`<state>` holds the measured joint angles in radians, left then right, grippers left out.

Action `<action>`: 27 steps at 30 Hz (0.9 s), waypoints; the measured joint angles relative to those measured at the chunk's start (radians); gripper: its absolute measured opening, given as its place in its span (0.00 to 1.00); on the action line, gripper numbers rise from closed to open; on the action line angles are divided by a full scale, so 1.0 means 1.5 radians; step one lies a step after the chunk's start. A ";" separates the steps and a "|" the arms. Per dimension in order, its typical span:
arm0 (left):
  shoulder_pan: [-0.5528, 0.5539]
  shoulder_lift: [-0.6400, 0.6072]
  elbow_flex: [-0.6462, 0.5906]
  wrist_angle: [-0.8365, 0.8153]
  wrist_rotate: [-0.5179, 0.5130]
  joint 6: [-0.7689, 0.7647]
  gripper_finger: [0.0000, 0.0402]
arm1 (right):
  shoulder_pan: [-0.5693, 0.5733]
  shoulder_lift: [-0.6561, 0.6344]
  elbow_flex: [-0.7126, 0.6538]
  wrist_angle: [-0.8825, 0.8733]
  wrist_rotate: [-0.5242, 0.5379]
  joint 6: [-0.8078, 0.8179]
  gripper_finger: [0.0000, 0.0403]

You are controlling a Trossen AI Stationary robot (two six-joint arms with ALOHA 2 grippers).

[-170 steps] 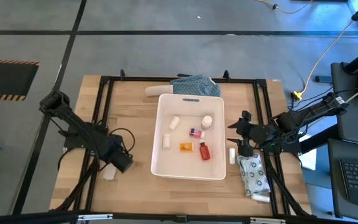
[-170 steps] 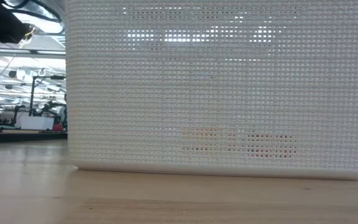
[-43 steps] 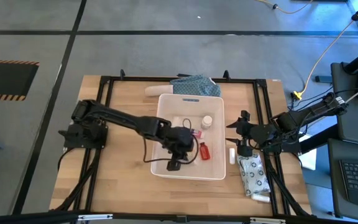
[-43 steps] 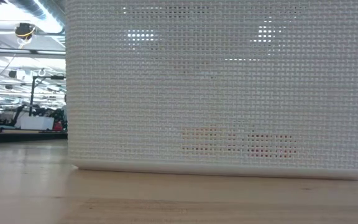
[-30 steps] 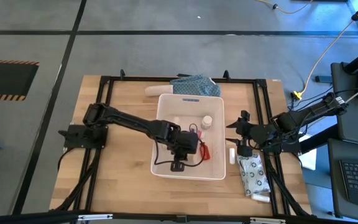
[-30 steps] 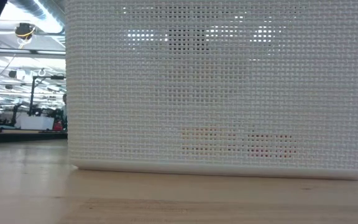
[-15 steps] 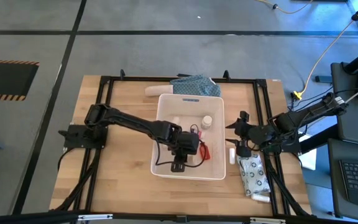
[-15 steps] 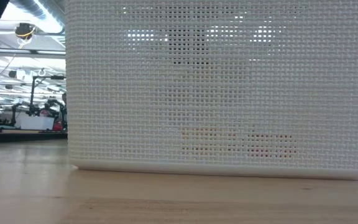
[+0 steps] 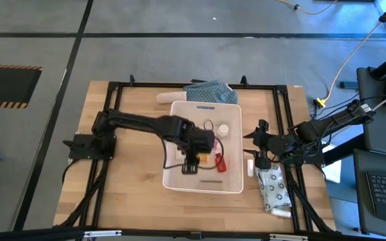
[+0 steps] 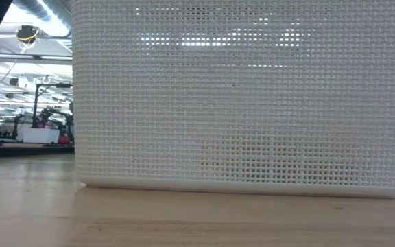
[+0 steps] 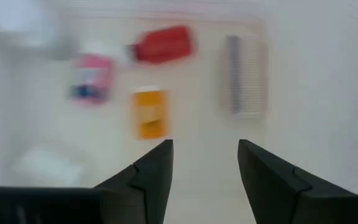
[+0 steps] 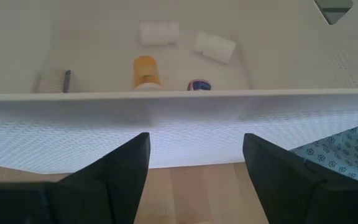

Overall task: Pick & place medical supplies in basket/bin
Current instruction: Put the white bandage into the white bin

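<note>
The white tub [image 9: 204, 184], a large rounded-corner rectangle with a grey handle slot in its twelve-o'clock wall, sits at the middle of my wooden table [image 9: 136, 194]. In the low view its near wall fills most of the picture as a fine white mesh [image 10: 238, 96].

Inside, my left wrist camera shows a red bottle [image 11: 161, 45], a pink-labelled box [image 11: 92, 78], an orange item [image 11: 150, 113] and a flat grey ribbed piece [image 11: 244, 74], all lying apart on the pale floor. From above, a round white-capped bottle [image 9: 223, 130] lies toward the tub's one o'clock, with the red bottle at about half past four of centre. Across the rim, my right wrist camera picks out two white rolls [image 12: 158, 32] side by side.

My left gripper [image 9: 191, 159] hangs over the middle of the tub, its two dark fingers [image 11: 151, 168] standing apart with nothing between them and the orange item just ahead.

Outside the tub, at its four o'clock, the grey patterned pouch [image 9: 273, 188] lies flat on the wood, with a small white tube [image 9: 250, 167] between it and the tub wall and another white piece [image 9: 281, 213] at the pouch's six-o'clock end. My right gripper [image 9: 259, 144] waits just off the tub's three-o'clock side, fingers [image 12: 114, 174] spread and empty, facing the wall.

A blue-green patterned cloth [image 9: 210, 92] lies bunched against the tub's twelve-o'clock edge, a pale cylinder [image 9: 166, 98] just beside it at eleven o'clock.
</note>
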<state>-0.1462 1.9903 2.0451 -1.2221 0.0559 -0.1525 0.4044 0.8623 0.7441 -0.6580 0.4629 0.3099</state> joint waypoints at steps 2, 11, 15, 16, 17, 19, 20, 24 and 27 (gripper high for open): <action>0.002 0.000 0.061 -0.072 -0.066 -0.012 0.43 | 0.000 0.000 0.000 0.000 0.000 0.000 0.64; 0.008 -0.055 0.195 -0.233 -0.415 -0.067 0.43 | 0.000 0.000 0.000 -0.001 0.000 0.003 0.64; 0.029 -0.120 0.156 -0.235 -0.474 -0.112 0.43 | 0.000 0.005 0.000 -0.013 0.000 0.035 0.64; 0.037 -0.136 0.145 -0.233 -0.491 -0.125 0.43 | 0.000 0.007 0.000 -0.021 -0.001 0.039 0.64; 0.045 -0.157 0.131 -0.232 -0.505 -0.141 0.43 | 0.000 0.009 0.000 -0.026 -0.001 0.049 0.64; 0.064 -0.199 0.092 -0.232 -0.522 -0.175 0.43 | 0.000 0.011 0.000 -0.030 -0.001 0.058 0.64; 0.076 -0.218 0.072 -0.233 -0.525 -0.190 0.43 | 0.000 0.013 0.000 -0.032 0.000 0.060 0.64; 0.132 -0.286 -0.032 -0.233 -0.538 -0.242 0.43 | 0.000 0.016 -0.001 -0.033 -0.001 0.065 0.64; 0.181 -0.339 -0.126 -0.231 -0.559 -0.279 0.43 | 0.000 0.017 -0.001 -0.033 -0.001 0.071 0.64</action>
<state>0.1249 1.4820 1.8567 -1.5679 -0.7821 -0.5714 0.4045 0.8875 0.7433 -0.7073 0.4622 0.4164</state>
